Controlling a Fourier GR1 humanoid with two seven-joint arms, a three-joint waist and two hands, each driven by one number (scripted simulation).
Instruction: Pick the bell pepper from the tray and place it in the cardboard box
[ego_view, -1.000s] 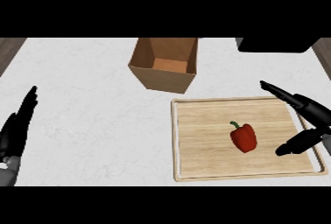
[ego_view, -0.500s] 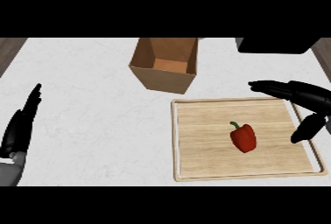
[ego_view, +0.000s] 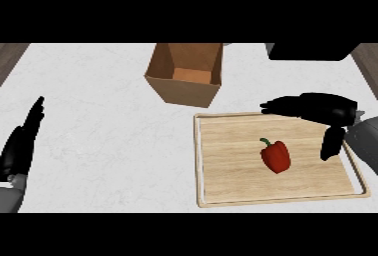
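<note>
Red pepper (ego_view: 276, 156) with green stem, lying on the tray (ego_view: 229, 197), at about the tray's middle, stem toward the far edge. Untouched, apart from both hands.

Right hand (ego_view: 319, 107) above the tray's far right corner, beyond and to the right of the pepper. Fingers (ego_view: 279, 106) stretched leftward along the far edge, thumb (ego_view: 331, 143) hanging down over the tray's right side, near the pepper but clear of it. Wide open, holding nothing, pepper below the gap between fingers and thumb. Grey forearm (ego_view: 365, 145) entering from the right edge of the view.

Tray a pale wooden board with a raised rim, on the right half of the counter (ego_view: 111, 125), close to its near edge.

Box (ego_view: 186, 72) of brown cardboard, open at the top, just beyond the tray's far left corner, near the counter's far edge.

Left hand (ego_view: 22, 142) at the counter's left edge, open, fingers straight and pointing away, resting, well apart from tray and pepper.
</note>
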